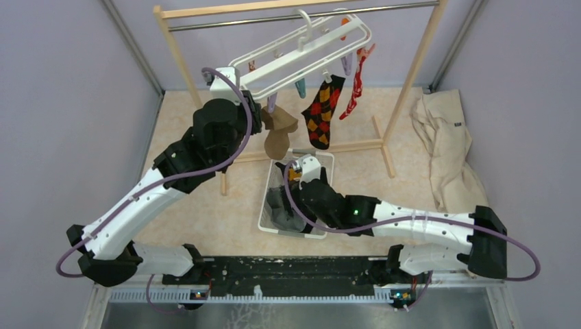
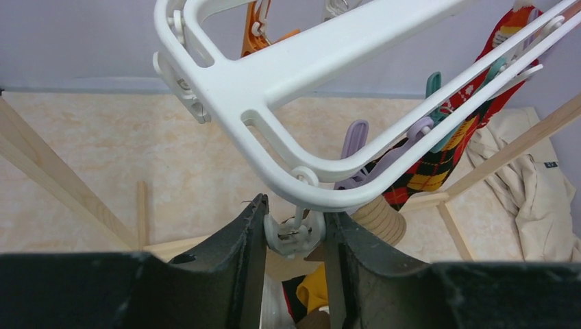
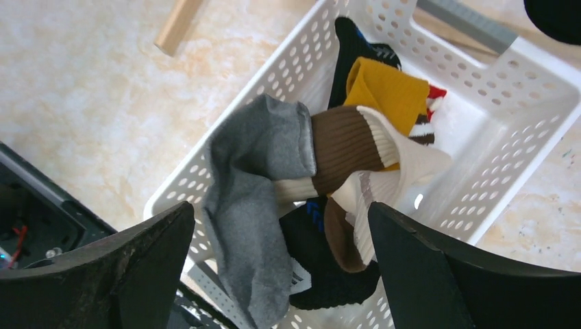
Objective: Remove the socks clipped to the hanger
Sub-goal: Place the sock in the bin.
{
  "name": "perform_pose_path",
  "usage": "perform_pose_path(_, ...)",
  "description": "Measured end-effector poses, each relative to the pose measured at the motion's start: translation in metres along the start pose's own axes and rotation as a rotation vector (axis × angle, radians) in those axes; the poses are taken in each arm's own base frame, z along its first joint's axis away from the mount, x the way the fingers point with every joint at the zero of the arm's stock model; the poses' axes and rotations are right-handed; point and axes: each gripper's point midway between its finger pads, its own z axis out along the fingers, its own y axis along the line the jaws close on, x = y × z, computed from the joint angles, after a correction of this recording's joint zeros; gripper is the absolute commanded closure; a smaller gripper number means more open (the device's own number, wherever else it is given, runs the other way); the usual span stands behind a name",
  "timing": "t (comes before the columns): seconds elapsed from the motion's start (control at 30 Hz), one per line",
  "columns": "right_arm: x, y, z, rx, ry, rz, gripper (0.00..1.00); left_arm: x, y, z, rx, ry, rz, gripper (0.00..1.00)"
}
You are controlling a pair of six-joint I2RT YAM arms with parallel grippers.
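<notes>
1. Left wrist view: your left gripper (image 2: 294, 221) is narrowed onto a white clip (image 2: 293, 238) under the near corner of the hanger (image 2: 294, 68), with both fingers touching the clip.
2. From above, the hanger hangs tilted on the wooden rack (image 1: 175, 58). A brown sock (image 1: 279, 133), an argyle sock (image 1: 323, 113) and a red patterned sock (image 1: 355, 86) are clipped to it.
3. Your right gripper (image 3: 281, 209) is spread wide and holds nothing, just above the white basket (image 3: 507, 157).
4. In that basket a grey sock (image 3: 250, 185), a brown-and-white sock (image 3: 346, 140) and a mustard sock (image 3: 384, 89) lie heaped together.
</notes>
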Motion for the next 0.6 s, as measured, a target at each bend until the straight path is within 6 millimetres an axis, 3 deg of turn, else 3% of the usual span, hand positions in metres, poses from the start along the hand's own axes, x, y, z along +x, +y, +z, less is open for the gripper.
perform_pose_path(0.2, -0.027, 0.0, -0.022, -0.045, -0.085, 0.021, 0.02, 0.002, 0.006, -0.003, -0.008, -0.003, 0.013, 0.4)
perform_pose_path(0.4, -0.034, -0.002, -0.028, -0.054, -0.106, 0.019, 0.01, 0.006, 0.007, -0.002, -0.01, 0.001, 0.024, 0.18)
perform_pose_path(0.6, -0.034, -0.002, -0.028, -0.053, -0.106, 0.014, 0.02, 0.007, 0.01, -0.004, -0.011, 0.003, 0.026, 0.14)
